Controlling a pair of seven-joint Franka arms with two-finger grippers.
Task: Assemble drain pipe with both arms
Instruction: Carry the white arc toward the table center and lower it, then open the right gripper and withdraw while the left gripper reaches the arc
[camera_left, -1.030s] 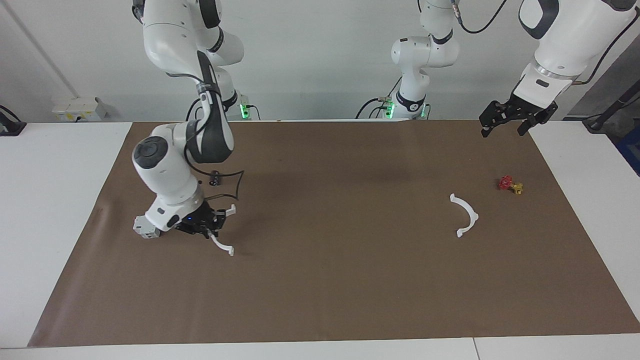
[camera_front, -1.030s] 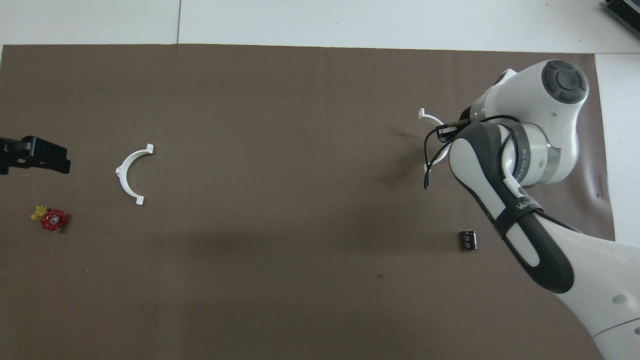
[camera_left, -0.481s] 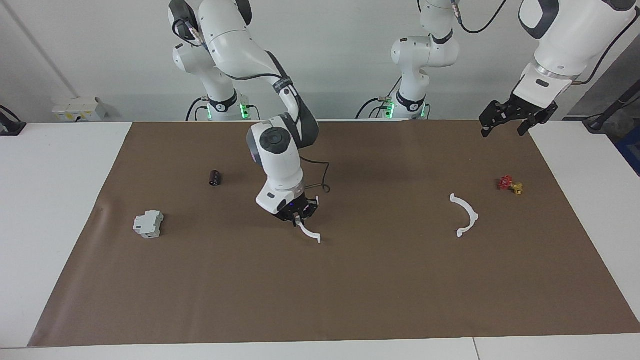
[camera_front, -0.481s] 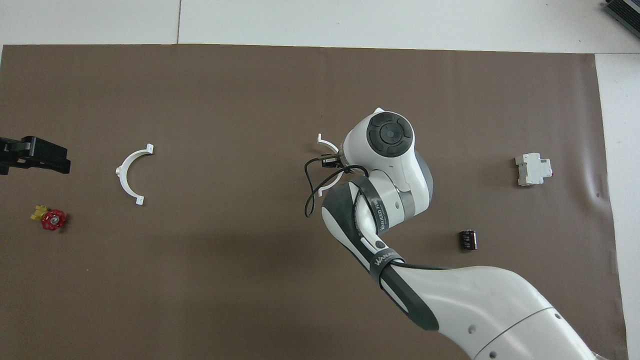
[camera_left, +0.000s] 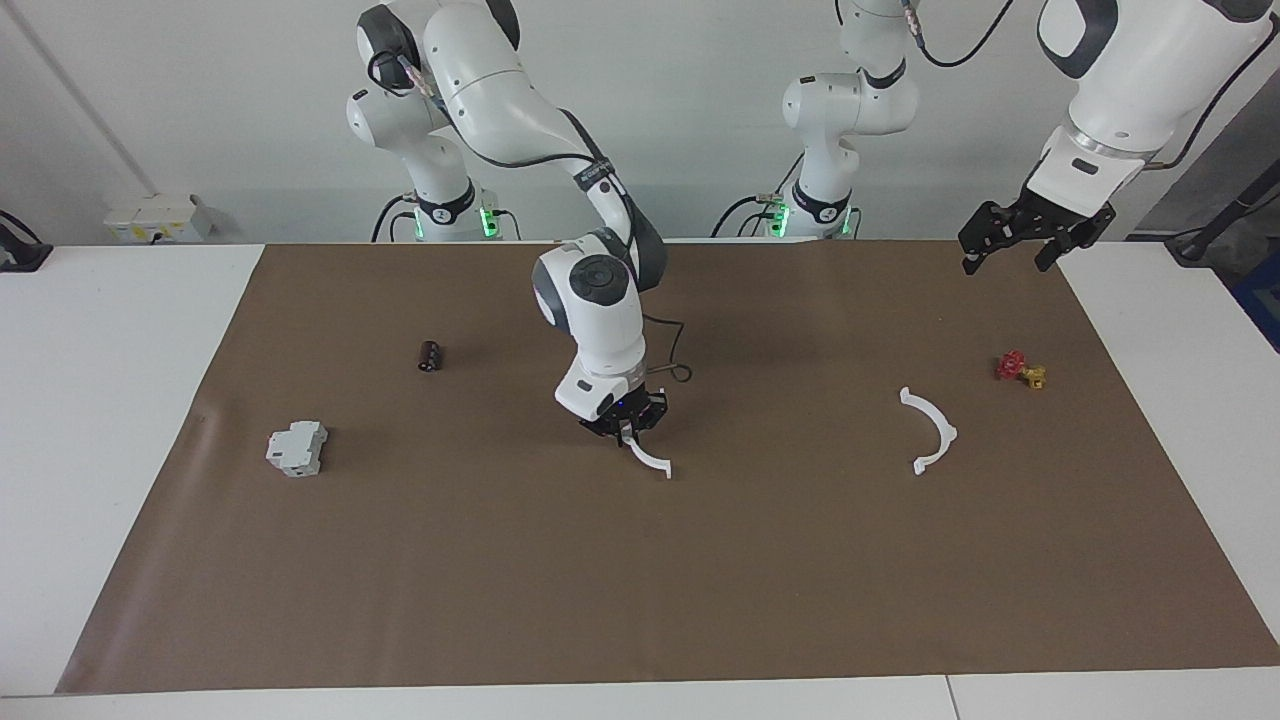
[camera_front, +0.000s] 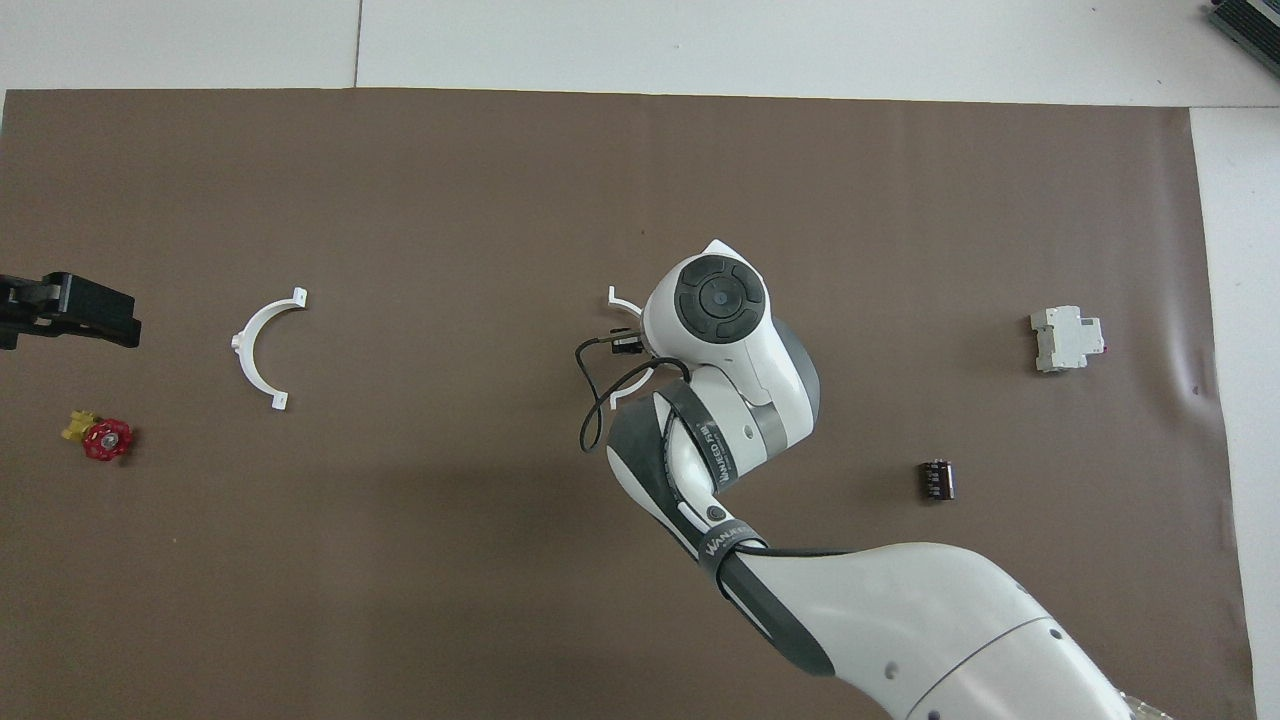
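My right gripper is shut on one white half-ring and holds it low over the middle of the brown mat. The ring's lower tab is at or just above the mat. In the overhead view the right wrist covers the gripper, and only the half-ring's two ends show beside it. The other half-ring lies flat on the mat toward the left arm's end, also seen from overhead. My left gripper is open and empty, raised over the mat's edge at that end. The left arm waits.
A small red-and-yellow valve lies beside the loose half-ring, toward the left arm's end. A grey-white boxy block and a small black cylinder lie toward the right arm's end.
My right arm has carried the half-ring from beside the grey-white block to the middle of the mat, slowing over the last half second. The left arm has not moved.
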